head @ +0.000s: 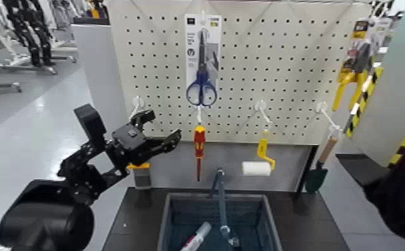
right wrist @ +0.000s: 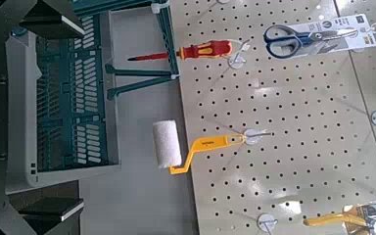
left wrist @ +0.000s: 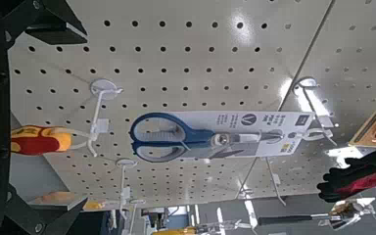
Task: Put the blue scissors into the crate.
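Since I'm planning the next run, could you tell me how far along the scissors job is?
Nothing looks done: the blue-handled scissors still hang carded on the pegboard. The left end effector is open, holding nothing. Left: grasping them and lowering them into the crate.

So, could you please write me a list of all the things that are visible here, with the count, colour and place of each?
pegboard: one, off-white, behind everything
scissors: one, blue handles, on a white card, hung high
screwdriver: one, red and yellow, hanging below the scissors
paint roller: one, yellow with white sleeve, right of the screwdriver
trowel: one, green, wooden handle, far right
crate: one, blue-grey, on the dark surface, a white tube inside
yellow-handled tools: on cards, upper right
left gripper: one, black, open, left of the screwdriver
right gripper: one, black, open, near the crate
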